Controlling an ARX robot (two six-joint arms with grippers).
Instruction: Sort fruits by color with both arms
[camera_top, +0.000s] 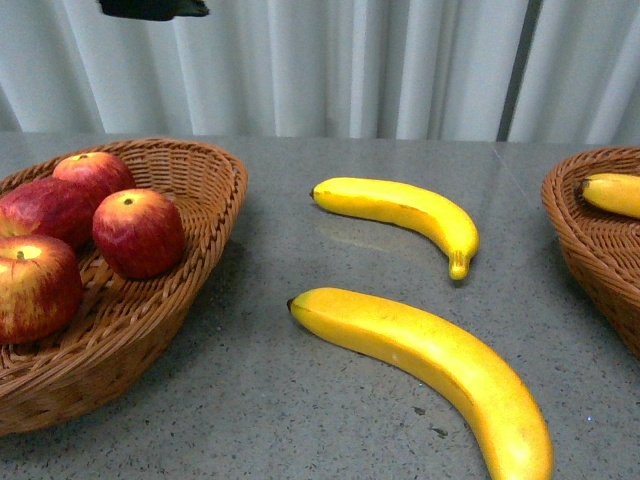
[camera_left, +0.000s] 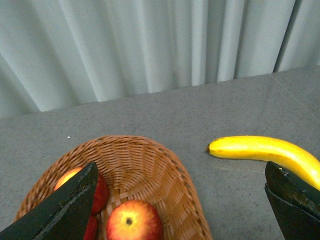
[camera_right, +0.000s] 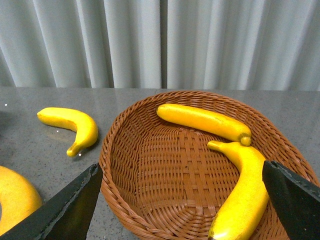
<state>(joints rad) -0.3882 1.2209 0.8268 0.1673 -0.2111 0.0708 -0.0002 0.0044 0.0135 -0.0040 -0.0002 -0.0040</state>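
Observation:
Several red apples (camera_top: 138, 232) lie in the left wicker basket (camera_top: 215, 165). Two yellow bananas lie on the table, one further back (camera_top: 400, 208) and one nearer (camera_top: 430, 355). My left gripper (camera_left: 181, 200) is open and empty above that basket's right rim (camera_left: 175, 165), with apples (camera_left: 134, 221) below and the far banana (camera_left: 265, 152) beside it. My right gripper (camera_right: 180, 200) is open and empty above the right basket (camera_right: 150, 165), which holds two bananas (camera_right: 202, 121) (camera_right: 245, 190).
The grey table (camera_top: 300, 400) ends at a pale pleated curtain (camera_top: 350, 60). The right basket (camera_top: 590, 240) shows at the front view's right edge with a banana (camera_top: 612, 193) in it. A black arm part (camera_top: 150, 8) shows at the top left.

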